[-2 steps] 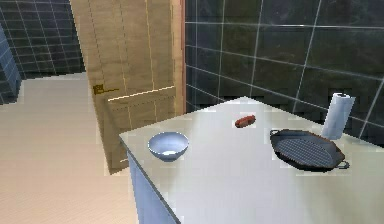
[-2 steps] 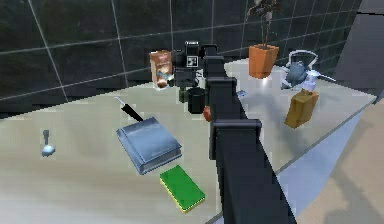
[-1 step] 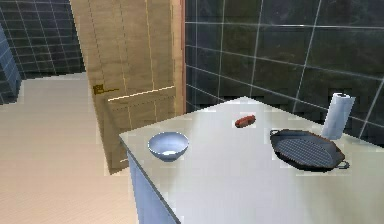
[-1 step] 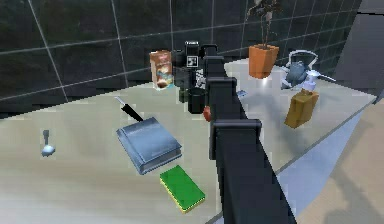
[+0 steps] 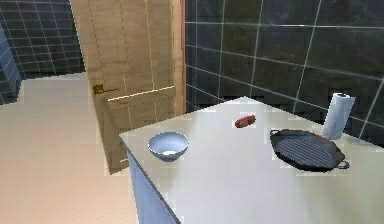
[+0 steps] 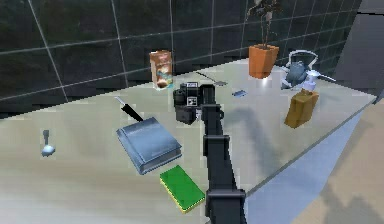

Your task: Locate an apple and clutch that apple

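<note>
Forward view: a pale counter (image 5: 230, 185) against a dark tiled wall carries a white bowl (image 5: 168, 146), a dark ridged pan (image 5: 308, 150), a paper-towel roll (image 5: 340, 115) and, near the wall between bowl and roll, a small reddish-brown lump (image 5: 244, 122) that is too small to confirm as the apple. Arm side view: the arm (image 6: 218, 160) reaches out over the counter, with the gripper (image 6: 182, 102) near a grey-blue book (image 6: 148, 143) — its grip state, and whether it holds anything, cannot be told.

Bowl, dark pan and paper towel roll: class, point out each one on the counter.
Bowl (image 5: 168, 146): forward view, its bare inside.
Dark pan (image 5: 305, 149): forward view, its ribbed base.
Paper towel roll (image 5: 339, 116): forward view, its white side.
</note>
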